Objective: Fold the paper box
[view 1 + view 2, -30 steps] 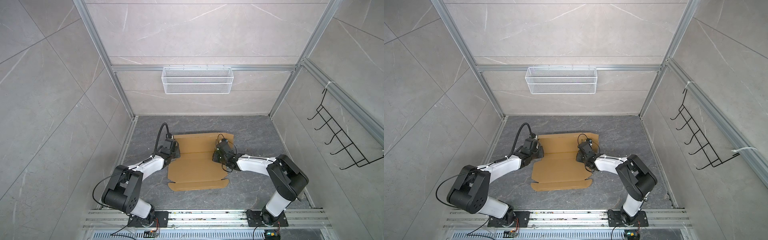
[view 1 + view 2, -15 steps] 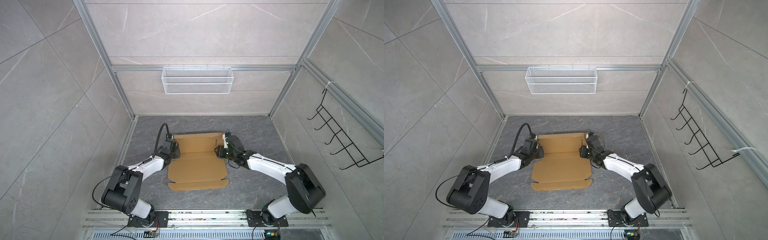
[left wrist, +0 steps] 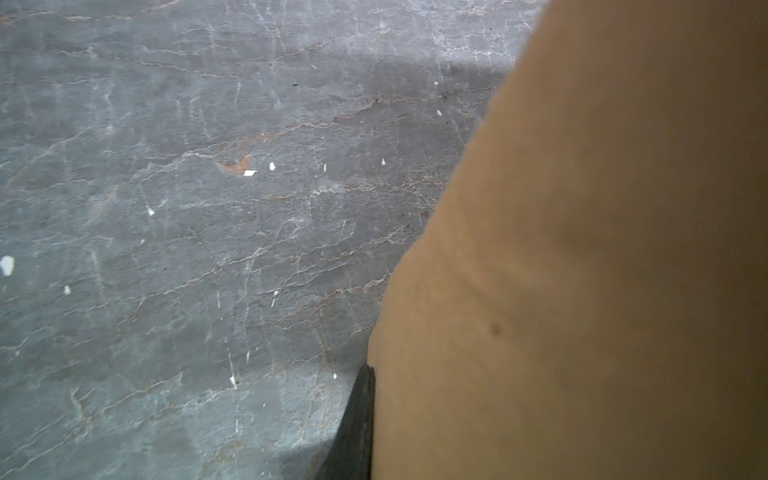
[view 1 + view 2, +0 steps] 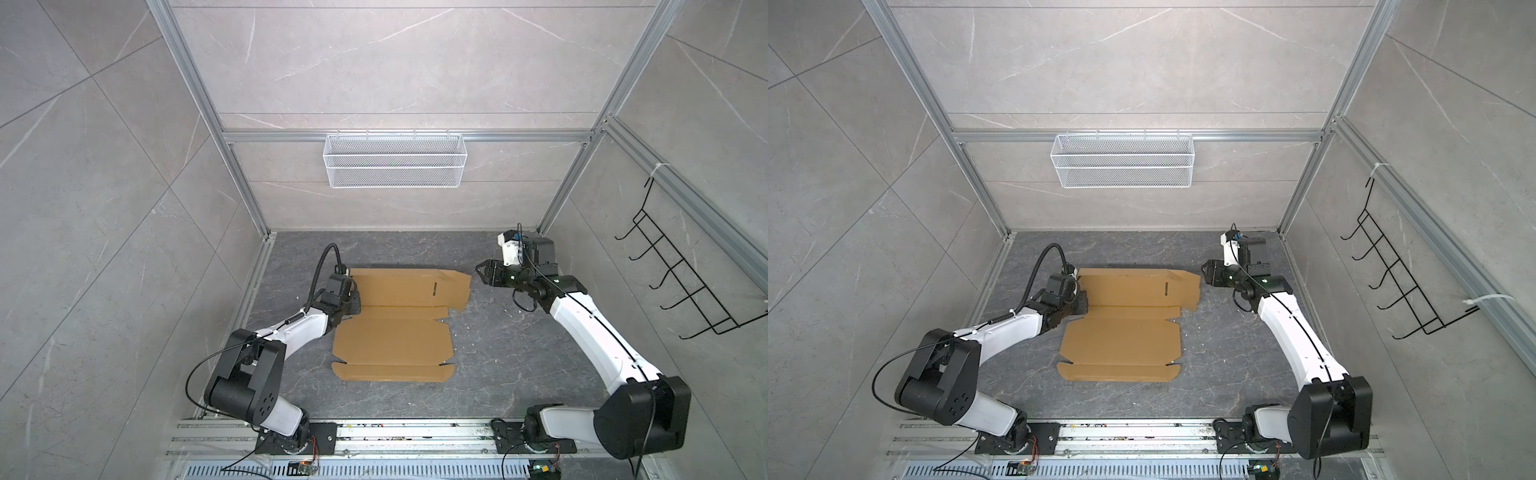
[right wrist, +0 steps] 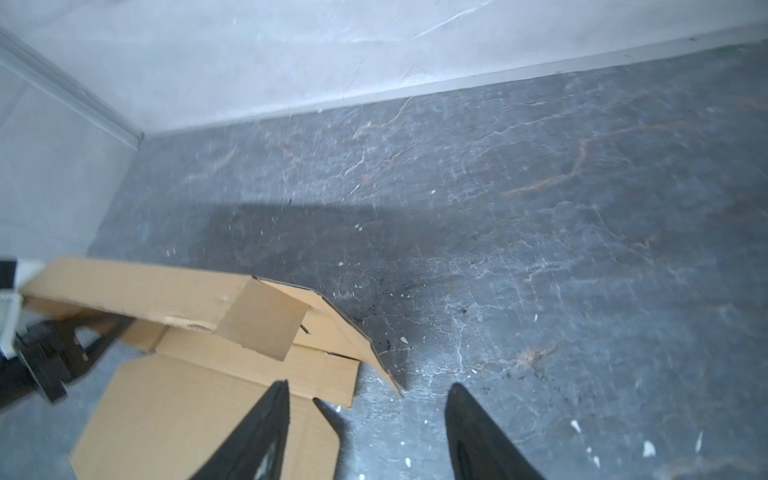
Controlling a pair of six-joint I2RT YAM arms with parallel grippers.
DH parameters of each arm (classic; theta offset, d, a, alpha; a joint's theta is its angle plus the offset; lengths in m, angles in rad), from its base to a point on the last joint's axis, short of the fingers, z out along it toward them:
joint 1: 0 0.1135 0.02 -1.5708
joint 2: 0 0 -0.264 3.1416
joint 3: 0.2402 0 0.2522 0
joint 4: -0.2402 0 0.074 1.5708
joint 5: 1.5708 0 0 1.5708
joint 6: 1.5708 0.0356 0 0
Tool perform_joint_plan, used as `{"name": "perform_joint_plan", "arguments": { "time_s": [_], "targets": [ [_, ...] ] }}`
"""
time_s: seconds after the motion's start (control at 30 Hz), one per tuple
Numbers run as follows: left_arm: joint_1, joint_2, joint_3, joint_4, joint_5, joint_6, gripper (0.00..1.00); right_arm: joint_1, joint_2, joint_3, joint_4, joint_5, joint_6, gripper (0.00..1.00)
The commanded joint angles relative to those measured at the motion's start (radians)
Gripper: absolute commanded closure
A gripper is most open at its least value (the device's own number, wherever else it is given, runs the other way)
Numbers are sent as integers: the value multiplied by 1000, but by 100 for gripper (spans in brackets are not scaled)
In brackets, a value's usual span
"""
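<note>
Beside paper box [image 4: 392, 336], right tool [image 5: 370, 383] parted, empty; left tool [image 4: 353, 292] pinches edge.

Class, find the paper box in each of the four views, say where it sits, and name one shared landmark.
Top view: paper box lower middle, between the arms.
Top view: paper box lower middle again.
Left wrist: paper box close up, filling nearly half the picture.
Right wrist: paper box ahead of the open right gripper, far panel raised.
Shared landmark: the dark veined tabletop under it.

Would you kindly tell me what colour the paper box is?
Plain brown; the paper box shows best in a top view.
</note>
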Motion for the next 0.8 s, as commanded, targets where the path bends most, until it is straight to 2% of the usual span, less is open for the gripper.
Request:
{"name": "perform_joint_plan", "arguments": {
  "time_s": [0.0, 0.2, 0.53, 0.63, 0.77],
  "targets": [
    [0, 19, 22, -82, -5, 82, 100, 6, 41, -30, -28, -97, -182, 37],
    [0, 31, 35, -89, -3, 88, 100, 7, 117, 27, -71, -113, -331, 38],
    [0, 49, 59, -94, 3, 86, 100, 17, 259, 130, -113, -130, -389, 46],
    [0, 52, 61, -90, 1, 82, 100, 33, 270, 133, -127, -145, -403, 53],
    [0, 55, 66, -92, 1, 59, 100, 58, 260, 122, -140, -149, -420, 68]
  ]
}}
